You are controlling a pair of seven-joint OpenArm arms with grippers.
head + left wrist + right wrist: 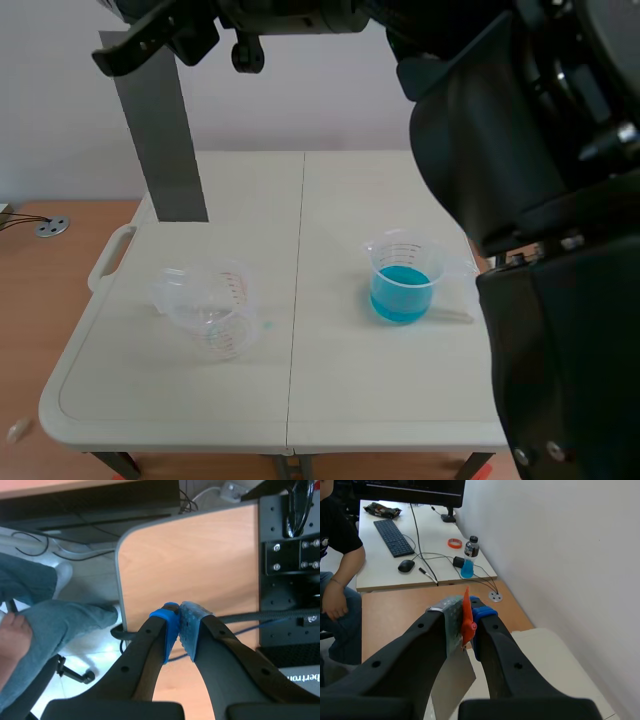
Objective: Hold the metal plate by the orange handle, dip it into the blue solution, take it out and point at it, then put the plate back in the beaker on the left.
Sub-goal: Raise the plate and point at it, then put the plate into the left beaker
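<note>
high over the left of the table (330, 400), the right gripper (465, 622) clamps the orange handle (466, 600), metal plate (160, 140) hanging down.

a: what's behind the tabletop (340, 390)?
b: a plain white wall (300, 90), evenly lit.
a: and to the side?
b: a wooden desk (40, 310) with a round cable port (51, 226) in it.
a: anything further off?
b: a white desk (385, 572) along the wall, with a keyboard (393, 537), a mouse (406, 565), a bottle (469, 555) of blue drink, an orange ring (454, 543) and a dark monitor (410, 490). a person (337, 535) sits at it.
</note>
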